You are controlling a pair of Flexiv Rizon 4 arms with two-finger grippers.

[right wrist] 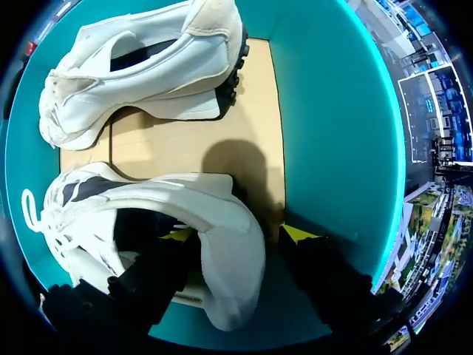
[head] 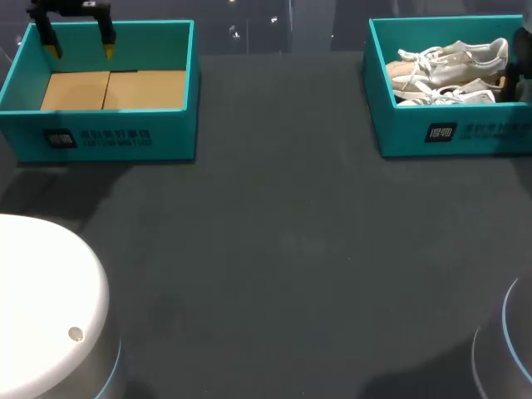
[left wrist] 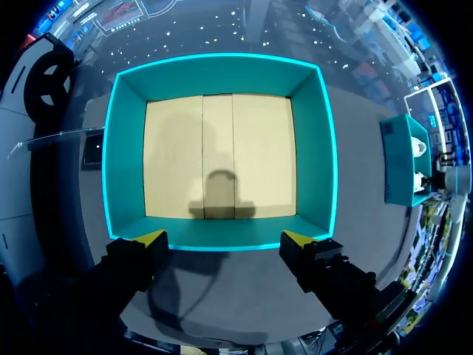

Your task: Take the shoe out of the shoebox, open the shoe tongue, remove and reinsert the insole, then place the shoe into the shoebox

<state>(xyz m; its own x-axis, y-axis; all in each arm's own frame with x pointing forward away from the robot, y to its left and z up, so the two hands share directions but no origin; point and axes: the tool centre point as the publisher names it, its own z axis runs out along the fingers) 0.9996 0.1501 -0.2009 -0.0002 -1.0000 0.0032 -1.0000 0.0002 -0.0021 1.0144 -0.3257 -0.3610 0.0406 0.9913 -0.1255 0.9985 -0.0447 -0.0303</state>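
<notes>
A teal shoebox (head: 399, 125) at the back right holds two white sneakers lying side by side. My right gripper (right wrist: 238, 234) is down in this shoebox (right wrist: 332, 133), astride the heel of the nearer sneaker (right wrist: 148, 222). One yellow fingertip (right wrist: 179, 235) is inside the shoe's opening. The other fingertip (right wrist: 299, 233) stands just outside the heel, a little apart from it. The second sneaker (right wrist: 148, 59) lies beyond, untouched. In the head view only a dark bit of the right arm (head: 524, 62) shows beside the sneakers (head: 453, 75). My left gripper (head: 81, 48) hangs open over another teal box (head: 125, 137).
The left box (left wrist: 222, 74) holds only its cardboard floor (left wrist: 222, 155); my left gripper (left wrist: 223, 238) hovers above it. White rounded robot bases stand at the front left (head: 41, 307) and front right (head: 507, 349). Dark tabletop (head: 283, 249) stretches between the boxes.
</notes>
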